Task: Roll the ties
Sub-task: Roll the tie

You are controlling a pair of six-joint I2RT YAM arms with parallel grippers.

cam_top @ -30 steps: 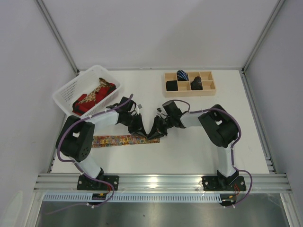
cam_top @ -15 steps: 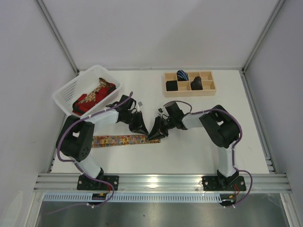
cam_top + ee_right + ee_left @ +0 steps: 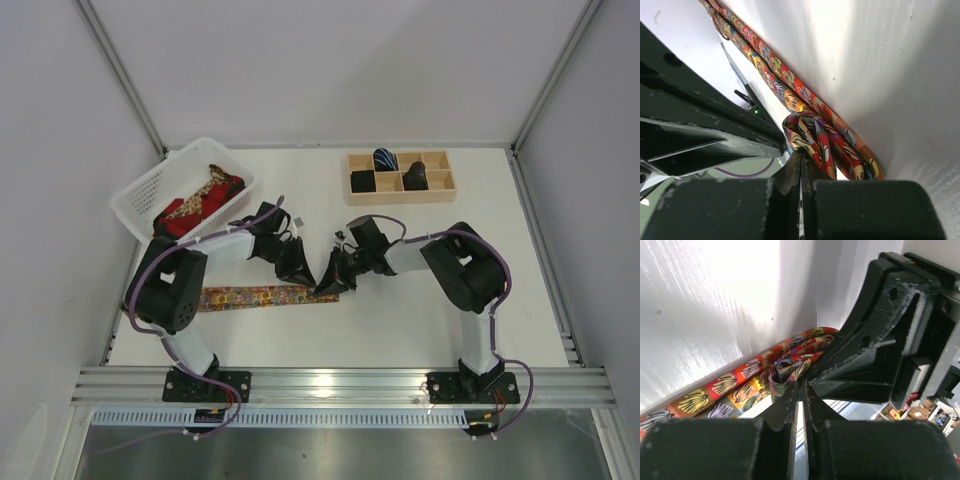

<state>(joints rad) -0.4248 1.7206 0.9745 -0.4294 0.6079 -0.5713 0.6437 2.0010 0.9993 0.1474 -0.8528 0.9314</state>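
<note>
Overhead view, table read left to right.

- 10 o'clock corner: white basket holding a loose red tie with a gold paisley tie lying over it.
- Left of centre, toward the near edge: floral tie lying flat along the 9-to-3 line. Its right end is curled up into a small loop where the two grippers meet.
- Left gripper: reaches in from 10 o'clock and comes down on that right end. In the left wrist view the fingers are drawn nearly together with only a bright slit between them, and the tips are set into the curled fabric (a pinch on the cloth, as far as this view shows).
- Right gripper: comes in from 2 o'clock, tip just beside the left one, nearly touching. In the right wrist view its fingers are pressed fully together, with the tie's curl sitting right at the tips. Whether any cloth lies between them I cannot tell.
- 1 o'clock: wooden organizer with divided compartments. A rolled blue-striped tie sits in a back compartment and two black ties in the front row, well apart from the arms.
</note>
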